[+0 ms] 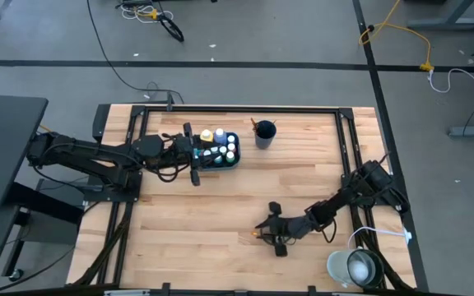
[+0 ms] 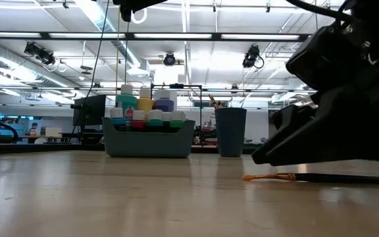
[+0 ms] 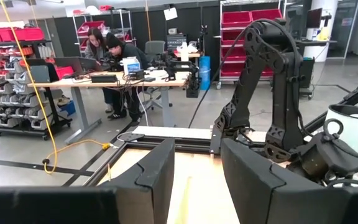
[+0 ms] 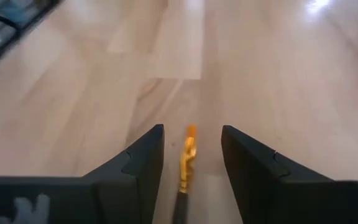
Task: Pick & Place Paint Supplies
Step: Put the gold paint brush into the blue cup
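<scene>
Right gripper [image 4: 191, 180] straddles paintbrush [image 4: 187, 158], bristles pointing forward

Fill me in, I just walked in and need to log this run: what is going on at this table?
The right gripper is low over the wooden table, its open fingers on either side of an orange-tipped paintbrush lying flat on the wood, not yet gripped. The left gripper waits open beside the tray, which already holds many white-capped paint bottles. A dark round cup with something sticking out of it stands next to the tray.
</scene>
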Tool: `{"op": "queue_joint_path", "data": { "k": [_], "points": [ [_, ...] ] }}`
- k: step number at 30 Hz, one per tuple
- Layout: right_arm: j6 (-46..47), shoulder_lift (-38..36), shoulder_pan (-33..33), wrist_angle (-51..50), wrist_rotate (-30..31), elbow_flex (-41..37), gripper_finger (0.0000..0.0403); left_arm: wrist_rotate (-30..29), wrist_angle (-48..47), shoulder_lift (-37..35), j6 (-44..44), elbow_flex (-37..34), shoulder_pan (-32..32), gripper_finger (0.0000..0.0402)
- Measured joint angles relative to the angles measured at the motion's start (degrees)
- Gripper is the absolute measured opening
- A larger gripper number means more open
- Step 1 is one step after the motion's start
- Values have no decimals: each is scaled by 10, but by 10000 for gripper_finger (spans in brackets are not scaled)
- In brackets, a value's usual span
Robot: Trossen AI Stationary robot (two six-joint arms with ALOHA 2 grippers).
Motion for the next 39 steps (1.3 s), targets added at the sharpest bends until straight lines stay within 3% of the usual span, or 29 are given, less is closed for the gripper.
{"op": "queue_joint_path", "data": {
  "k": [4,19,26,39],
  "points": [
    [-4,0,7,-7,36,-1,162,7,0,0,1,0,0,140],
    [51,17,8,-25,40,0,156,27,1,0,1,0,0,140],
    [60,75,6,60,48,3,96,27,2,0,1,0,0,139],
    [63,81,3,60,30,7,8,31,34,0,15,0,0,139]
  ]
}}
